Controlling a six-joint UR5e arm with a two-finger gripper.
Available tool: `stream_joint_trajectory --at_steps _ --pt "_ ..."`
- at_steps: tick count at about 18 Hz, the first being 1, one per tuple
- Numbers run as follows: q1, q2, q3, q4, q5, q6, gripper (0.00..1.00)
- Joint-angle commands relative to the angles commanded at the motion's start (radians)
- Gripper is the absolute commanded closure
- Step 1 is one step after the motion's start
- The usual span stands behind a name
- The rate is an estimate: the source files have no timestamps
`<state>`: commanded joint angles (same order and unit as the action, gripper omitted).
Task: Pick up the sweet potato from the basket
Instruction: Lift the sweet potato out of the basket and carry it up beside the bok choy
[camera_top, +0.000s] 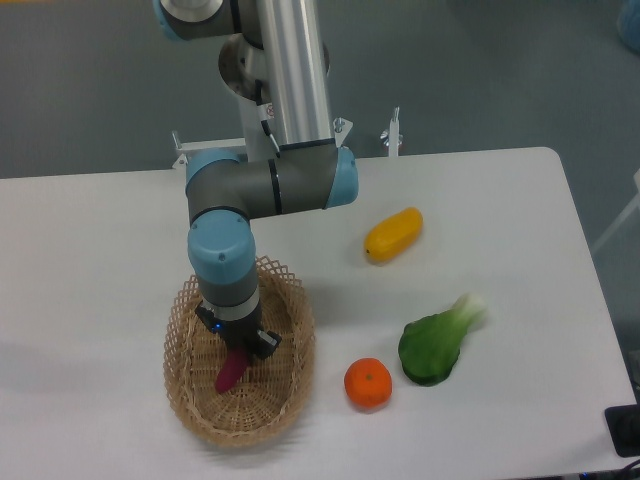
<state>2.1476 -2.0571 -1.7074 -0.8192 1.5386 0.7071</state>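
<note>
Sweet potato (229, 374): reddish-purple, elongated, lying inside the basket (190, 412) near its middle. Long axis tilted, upper end toward the hand, lower tapered end pointing down-left toward the near rim of the basket. Only the lower portion visible; upper end hidden beneath the hand.

Hand (240, 352): directly above and against the upper end of the sweet potato, wrist pointing nearly straight down into the basket. Dark fingers partly visible at either side of the tuber's upper end. Apparently closed on that end, but actual contact and jaw opening not resolvable from this single view; state therefore undetermined.

Governing relation for the coming move: tuber extending down-left from the hand, gripped (if gripped) near one end rather than at mid-length. Judged consequence: on a vertical lift, free end likely to droop or swing, with risk of catching the looped rim or woven floor. Straight upward withdrawal judged preferable to any sideways travel until the tip is above the rim.

Basket: oval, tan wicker, lacy edge, resting on the white surface (500, 200) toward its front-left area. Arm link passing over the far rim.

Other items, all outside the basket and well apart from the hand: orange (367, 384) just right of the basket, green leafy vegetable (436, 344) further right, yellow-orange oblong fruit (393, 234) behind.
</note>
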Motion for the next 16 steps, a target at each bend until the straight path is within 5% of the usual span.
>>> stream_joint_trajectory --at_steps 7,11,16 --pt "0.037 0.081 0.060 -0.012 0.000 0.060 0.60" --pt "0.126 0.150 0.061 -0.035 -0.006 0.075 0.60" --pt "0.283 0.209 0.078 -0.101 -0.014 0.264 0.60"
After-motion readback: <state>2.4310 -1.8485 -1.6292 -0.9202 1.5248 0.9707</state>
